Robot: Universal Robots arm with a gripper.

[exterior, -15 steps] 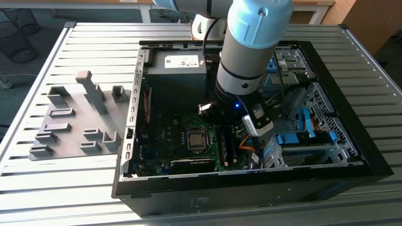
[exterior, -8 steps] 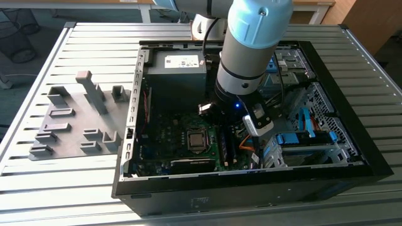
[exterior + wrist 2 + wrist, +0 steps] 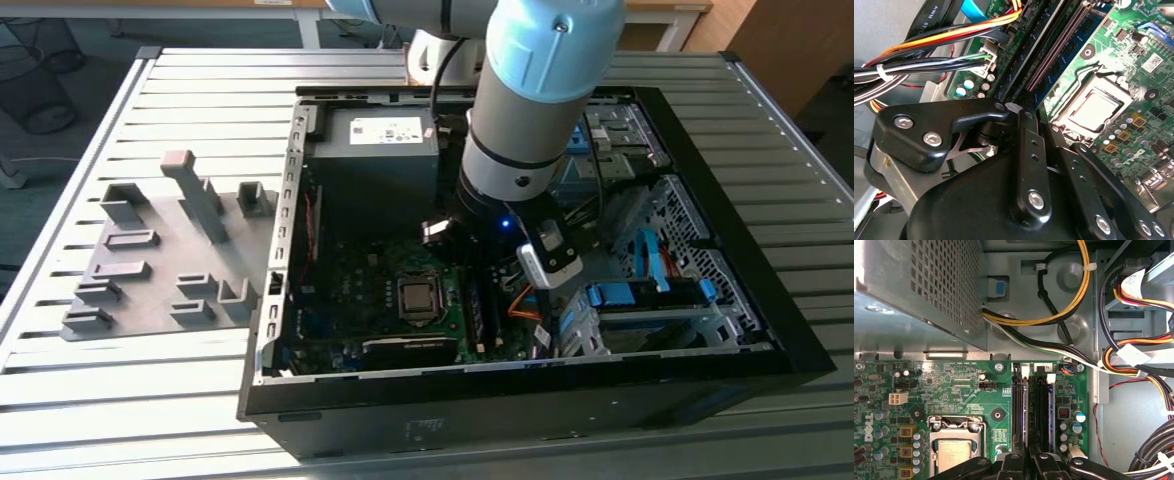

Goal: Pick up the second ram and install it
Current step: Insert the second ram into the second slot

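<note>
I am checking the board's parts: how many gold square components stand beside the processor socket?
3 gold square components, in one row beside the processor socket: one end, middle, other end. More may be hidden.

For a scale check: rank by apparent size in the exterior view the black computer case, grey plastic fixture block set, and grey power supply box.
1. Black computer case
2. Grey plastic fixture block set
3. Grey power supply box, partly hidden by the arm, so its true extent is unsure.

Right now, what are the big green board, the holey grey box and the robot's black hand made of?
The motherboard looks like green lacquered circuit board, glossy, with printed lines and soldered parts. The power supply looks like bare grey sheet metal, matte, punched with small vent holes. The hand looks like black-coated metal or hard plastic, slightly shiny, joined with silver screws; which one I cannot tell.
</note>
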